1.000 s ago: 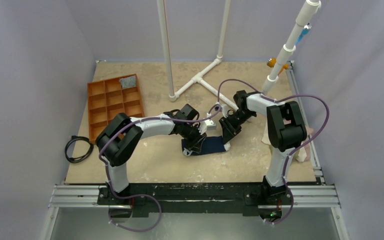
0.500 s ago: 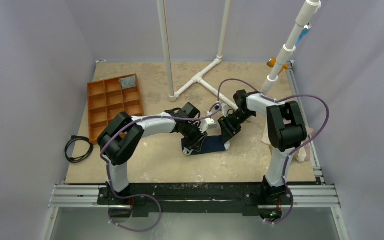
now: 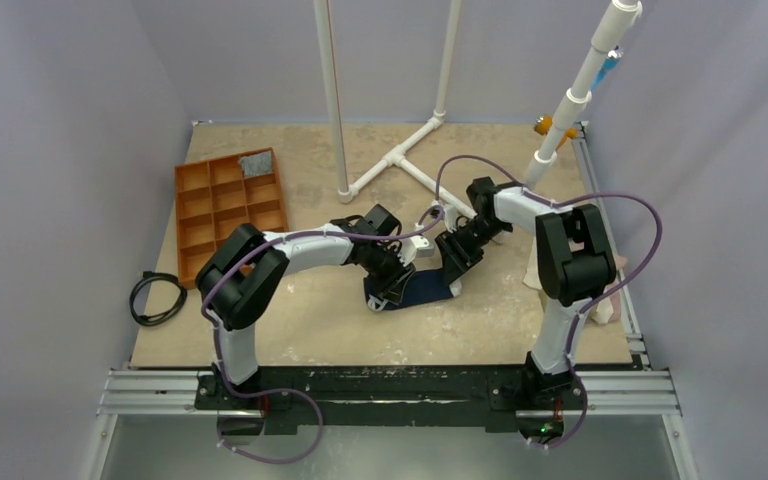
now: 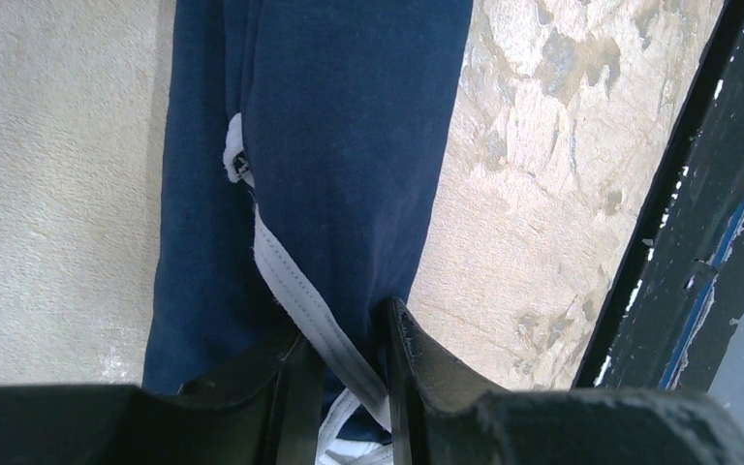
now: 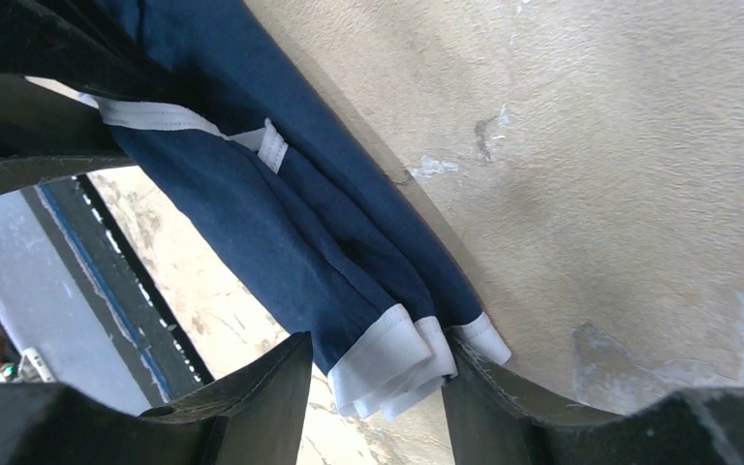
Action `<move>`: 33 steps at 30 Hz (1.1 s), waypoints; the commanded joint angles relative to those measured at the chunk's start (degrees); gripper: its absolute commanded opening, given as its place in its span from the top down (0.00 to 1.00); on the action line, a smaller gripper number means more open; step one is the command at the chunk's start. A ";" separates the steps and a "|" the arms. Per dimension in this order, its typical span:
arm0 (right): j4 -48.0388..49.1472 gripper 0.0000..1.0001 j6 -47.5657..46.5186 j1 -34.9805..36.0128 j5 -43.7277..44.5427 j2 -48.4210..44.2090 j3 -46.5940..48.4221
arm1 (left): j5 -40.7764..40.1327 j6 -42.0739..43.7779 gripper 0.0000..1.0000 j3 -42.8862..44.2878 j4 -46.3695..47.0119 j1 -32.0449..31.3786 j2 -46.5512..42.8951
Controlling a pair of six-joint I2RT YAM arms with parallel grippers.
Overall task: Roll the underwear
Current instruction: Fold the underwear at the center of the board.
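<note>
The navy-blue underwear [image 3: 424, 290] lies folded into a long strip on the table, between my two grippers. In the left wrist view the underwear [image 4: 349, 116] runs away from me, and my left gripper [image 4: 344, 360] is partly open around its white trim band. In the right wrist view the white-edged end of the underwear [image 5: 281, 232] sits between the spread fingers of my right gripper [image 5: 378, 380]. That gripper is open, with one finger [image 5: 504, 397] touching the cloth. From above, the left gripper [image 3: 392, 286] is at the cloth's left end and the right gripper [image 3: 454, 276] at its right end.
An orange compartment tray [image 3: 228, 205] with a grey cloth [image 3: 256, 163] stands at the back left. A white pipe frame [image 3: 400, 160] stands behind the arms. A black cable [image 3: 157, 297] lies at the left edge. Pale cloth [image 3: 605, 296] lies at the right edge.
Both grippers have barely moved. The underwear lies much as before.
</note>
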 commanded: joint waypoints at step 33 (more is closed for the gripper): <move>-5.79 0.52 -9.38 -0.71 -10.74 -4.05 3.92 | 1.08 -0.67 0.77 0.79 -0.71 0.49 1.42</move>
